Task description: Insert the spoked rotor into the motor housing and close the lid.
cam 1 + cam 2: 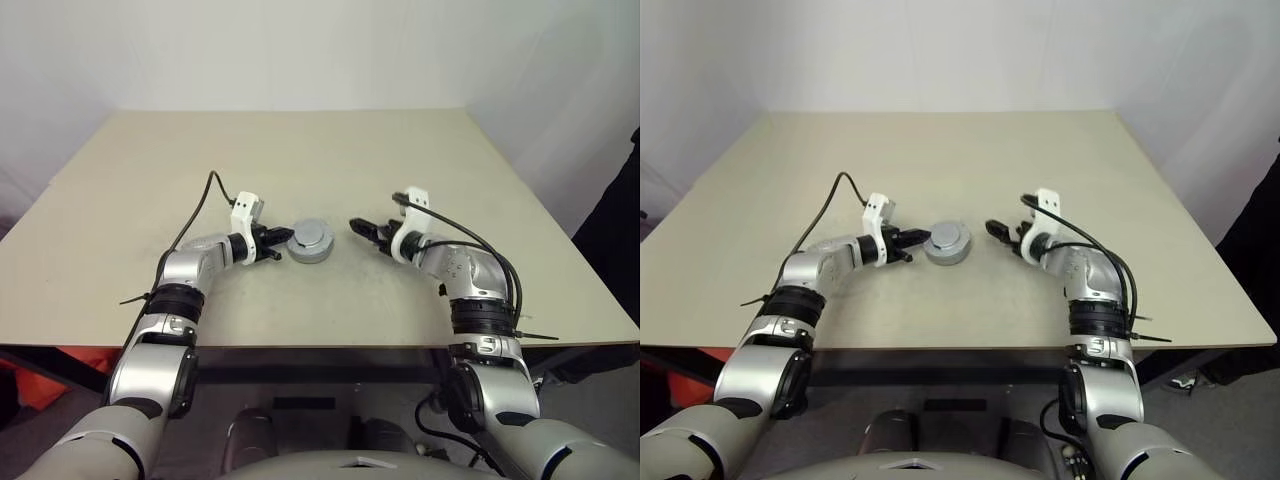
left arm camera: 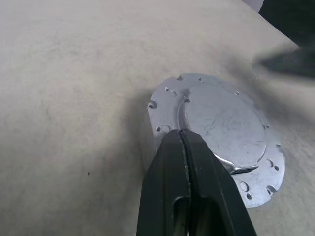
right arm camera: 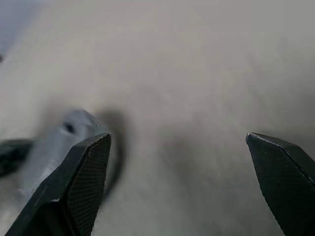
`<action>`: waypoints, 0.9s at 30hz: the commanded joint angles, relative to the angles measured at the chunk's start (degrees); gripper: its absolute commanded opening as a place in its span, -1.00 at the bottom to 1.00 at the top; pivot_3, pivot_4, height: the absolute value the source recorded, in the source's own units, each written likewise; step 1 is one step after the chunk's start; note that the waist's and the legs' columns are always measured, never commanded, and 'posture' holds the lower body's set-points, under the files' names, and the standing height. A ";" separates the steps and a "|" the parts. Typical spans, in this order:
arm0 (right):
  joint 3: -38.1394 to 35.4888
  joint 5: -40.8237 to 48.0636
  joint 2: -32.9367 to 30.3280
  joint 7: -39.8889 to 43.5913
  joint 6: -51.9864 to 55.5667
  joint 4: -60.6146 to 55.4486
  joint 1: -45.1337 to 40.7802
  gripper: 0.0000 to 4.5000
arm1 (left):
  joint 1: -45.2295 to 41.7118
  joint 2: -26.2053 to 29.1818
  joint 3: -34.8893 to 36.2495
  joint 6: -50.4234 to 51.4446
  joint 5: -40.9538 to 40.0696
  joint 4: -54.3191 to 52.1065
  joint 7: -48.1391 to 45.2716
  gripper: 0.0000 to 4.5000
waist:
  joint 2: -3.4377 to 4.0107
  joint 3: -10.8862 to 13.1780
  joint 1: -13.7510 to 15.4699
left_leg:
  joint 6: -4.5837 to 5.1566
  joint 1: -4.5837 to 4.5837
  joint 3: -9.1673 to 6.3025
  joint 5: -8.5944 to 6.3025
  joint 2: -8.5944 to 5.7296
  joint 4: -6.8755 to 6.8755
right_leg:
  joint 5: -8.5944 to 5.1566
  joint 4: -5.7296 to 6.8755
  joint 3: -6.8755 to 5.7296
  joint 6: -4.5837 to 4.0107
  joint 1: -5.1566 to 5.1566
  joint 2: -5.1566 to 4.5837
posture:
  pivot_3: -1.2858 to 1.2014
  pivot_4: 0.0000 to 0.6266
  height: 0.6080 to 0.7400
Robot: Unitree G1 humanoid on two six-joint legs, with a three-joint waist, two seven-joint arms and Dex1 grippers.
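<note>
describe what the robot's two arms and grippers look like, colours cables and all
Both arms are silver-grey metal segments joined by black ribbed rings. Each wrist carries a white bracket with a black cable looping back along the arm. The left gripper and right gripper each have two slim black fingers; the right gripper's pads are finely cross-hatched.

The motor housing (image 1: 310, 243) sits on the bench (image 1: 300, 150) between the two end effectors. The left end effector (image 1: 277, 243) lies just to its left, tips at the edge of the lid (image 2: 224, 129) on top of it. The right end effector (image 1: 362, 231) lies near, apart, to its right.
</note>
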 commanded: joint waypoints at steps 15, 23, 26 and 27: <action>-8.90 13.68 11.90 -6.78 13.41 -0.02 -4.15 1.00 | 0.83 0.60 -0.67 0.71 0.80 -0.86 0.09 -1.00 | 0.02 -0.01 0.00 | -0.12 0.05 0.00 0.07 0.00 -0.12 | -0.26 0.00 0.00 0.39 -0.01 -0.01 | 0.03 -1.00 1.00; -9.59 14.47 13.77 -6.08 6.05 10.65 -8.27 1.00 | 1.04 0.64 -0.72 0.98 0.86 -1.64 0.64 -1.00 | 0.02 -0.01 -0.07 | -0.19 0.05 0.00 0.11 0.01 -0.15 | -0.27 0.00 0.00 0.40 -0.03 -0.01 | 0.03 -1.00 1.00; -9.48 14.51 13.84 -5.74 3.94 13.40 -9.36 1.00 | 1.19 0.69 -0.80 0.98 0.91 -1.87 0.81 -1.00 | 0.02 -0.01 -0.18 | -0.19 0.07 0.00 0.11 0.01 -0.15 | -0.27 0.02 0.00 0.41 -0.03 -0.01 | 0.03 -1.00 1.00; -9.47 14.62 13.78 -5.65 3.61 13.91 -9.52 1.00 | 1.23 0.71 -0.81 0.99 0.91 -1.93 0.84 -1.00 | 0.02 -0.01 -0.19 | -0.19 0.07 0.00 0.11 0.01 -0.15 | -0.27 0.03 0.00 0.41 -0.03 0.00 | 0.03 -1.00 1.00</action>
